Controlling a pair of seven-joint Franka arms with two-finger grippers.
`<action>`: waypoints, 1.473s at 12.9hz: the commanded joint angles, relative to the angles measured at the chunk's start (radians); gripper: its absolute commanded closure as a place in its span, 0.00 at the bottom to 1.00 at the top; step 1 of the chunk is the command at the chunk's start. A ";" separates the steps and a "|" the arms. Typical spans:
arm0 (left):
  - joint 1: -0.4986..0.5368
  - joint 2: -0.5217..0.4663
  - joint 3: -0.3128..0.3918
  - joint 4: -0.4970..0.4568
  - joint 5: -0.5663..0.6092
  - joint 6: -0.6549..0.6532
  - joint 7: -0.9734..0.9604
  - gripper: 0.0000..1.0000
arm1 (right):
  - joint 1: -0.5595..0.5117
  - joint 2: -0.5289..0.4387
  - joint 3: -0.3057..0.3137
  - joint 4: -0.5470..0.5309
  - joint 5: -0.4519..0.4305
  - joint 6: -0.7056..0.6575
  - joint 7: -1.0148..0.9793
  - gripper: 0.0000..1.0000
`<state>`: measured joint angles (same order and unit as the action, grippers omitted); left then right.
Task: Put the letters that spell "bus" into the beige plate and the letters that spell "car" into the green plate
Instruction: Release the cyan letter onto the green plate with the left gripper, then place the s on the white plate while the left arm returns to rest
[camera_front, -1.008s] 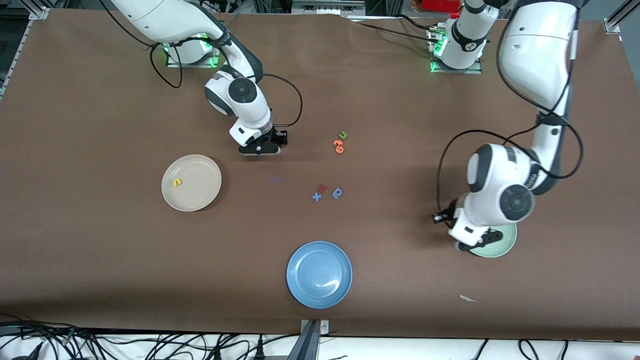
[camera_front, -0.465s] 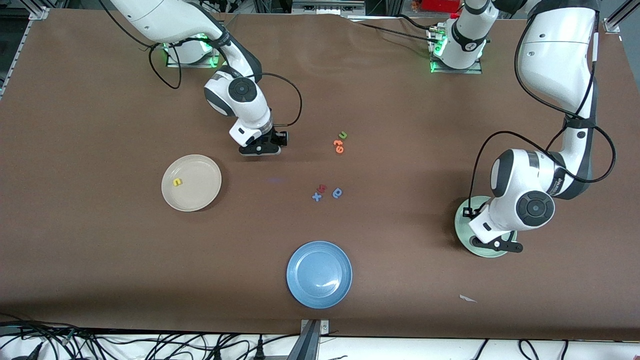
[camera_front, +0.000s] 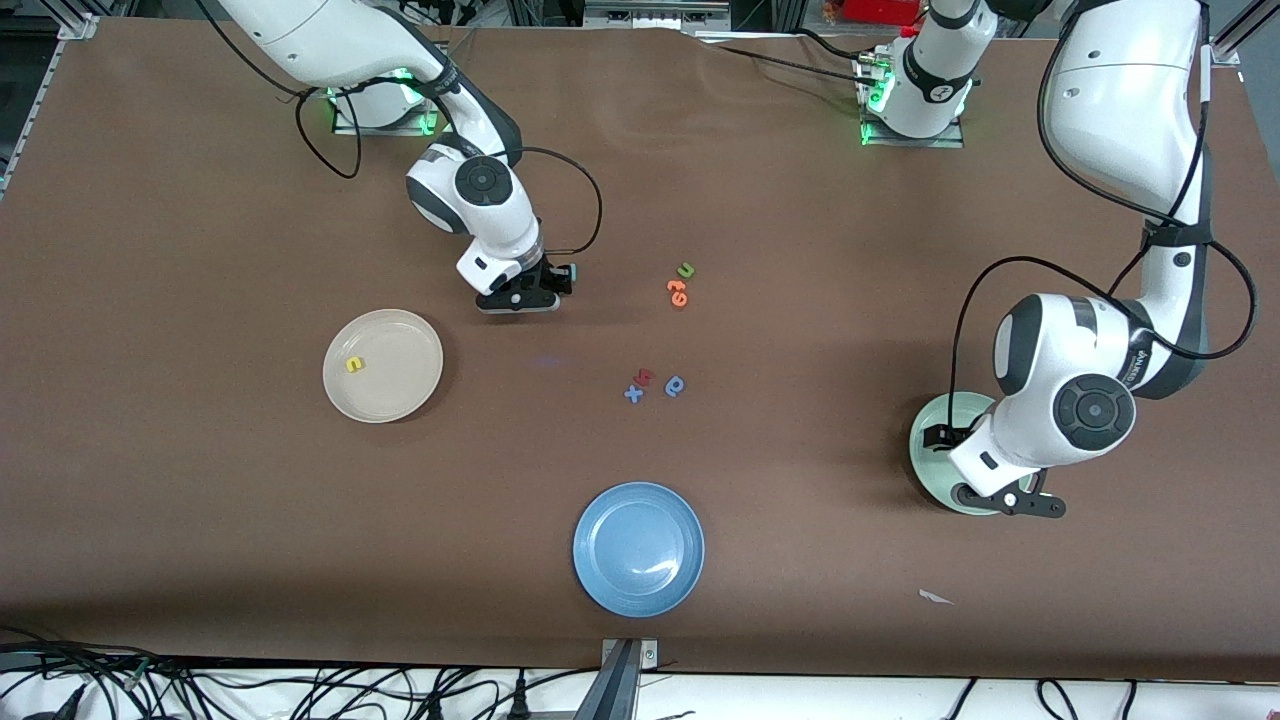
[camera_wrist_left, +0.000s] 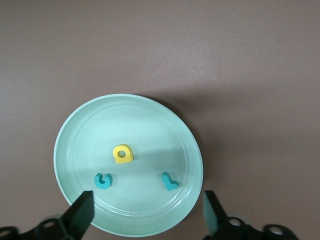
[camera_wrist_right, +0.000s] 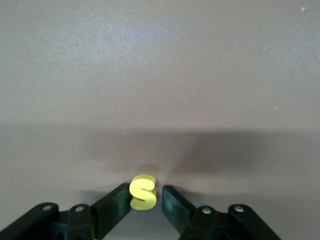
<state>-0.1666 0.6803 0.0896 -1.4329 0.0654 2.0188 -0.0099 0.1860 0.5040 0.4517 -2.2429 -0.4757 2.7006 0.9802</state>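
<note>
The left gripper (camera_wrist_left: 145, 220) hangs over the green plate (camera_wrist_left: 75, 127) at the left arm's end of the desk (camera_front: 200, 520), its fingers (camera_wrist_left: 82, 215) spread wide apart with nothing between them; in that plate lie the yellow "a" (camera_wrist_left: 122, 154), the teal "c" (camera_wrist_left: 103, 180) and the teal "r" (camera_wrist_left: 170, 181), each apart from the others. The right gripper (camera_wrist_right: 145, 202) is low over bare desk near the beige plate (camera_front: 400, 385), its fingers (camera_wrist_right: 112, 207) closing around the yellow "s" (camera_wrist_right: 143, 191); a bit of teal shows at that gripper in the front view, too small to make out. The yellow "u" (camera_front: 354, 365) lies in the beige plate. Near the desk's middle sit a green letter (camera_front: 686, 270), orange letters (camera_front: 678, 292), and a small group of blue and red letters (camera_front: 652, 385); a blue plate (camera_front: 600, 590) lies nearer the front camera.
</note>
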 joint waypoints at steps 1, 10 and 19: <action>0.009 -0.039 -0.004 -0.001 0.017 -0.032 -0.028 0.00 | 0.004 0.013 -0.015 -0.006 -0.029 0.016 0.017 0.80; 0.061 -0.235 -0.021 -0.042 -0.081 -0.135 -0.030 0.00 | -0.045 -0.131 -0.025 -0.012 -0.034 -0.122 -0.101 0.96; 0.065 -0.571 -0.019 -0.231 -0.072 -0.198 -0.021 0.00 | -0.289 -0.193 -0.028 -0.034 -0.031 -0.170 -0.584 0.82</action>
<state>-0.1075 0.1744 0.0769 -1.5828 -0.0002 1.8047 -0.0340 -0.0909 0.3300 0.4135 -2.2532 -0.4953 2.5299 0.4245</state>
